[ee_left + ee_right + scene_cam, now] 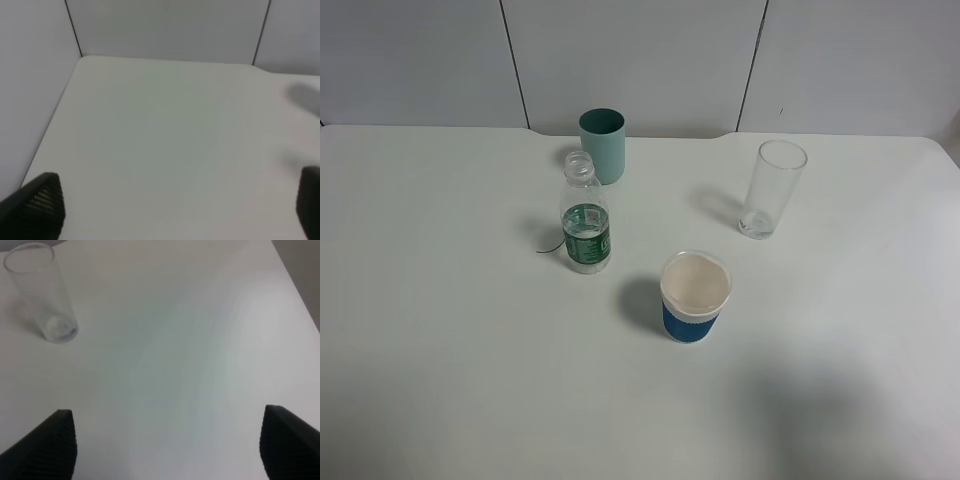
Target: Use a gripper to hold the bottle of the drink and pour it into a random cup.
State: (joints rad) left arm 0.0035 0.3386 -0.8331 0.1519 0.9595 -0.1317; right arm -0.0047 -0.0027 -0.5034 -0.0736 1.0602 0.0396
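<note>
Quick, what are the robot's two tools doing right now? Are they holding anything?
Left tool: open, holding nothing, only bare table between its jaws.
Right tool: open, holding nothing; the clear glass stands apart from it.

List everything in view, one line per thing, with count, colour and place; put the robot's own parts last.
bottle: one, clear with a green label band, no cap, upright left of the table's centre, partly filled with clear drink.
cup: one, teal-green, upright just behind the bottle near the back edge.
clear glass: one, colourless, appears empty, upright on the right side.
paper cup: one, white with a blue sleeve, upright near the front centre.
table: one, white, under everything.
wall panels: white-grey, behind the table.
left end effector: one, black fingers, open, over bare table.
right end effector: one, black fingers, open, over bare table short of the clear glass.
</note>
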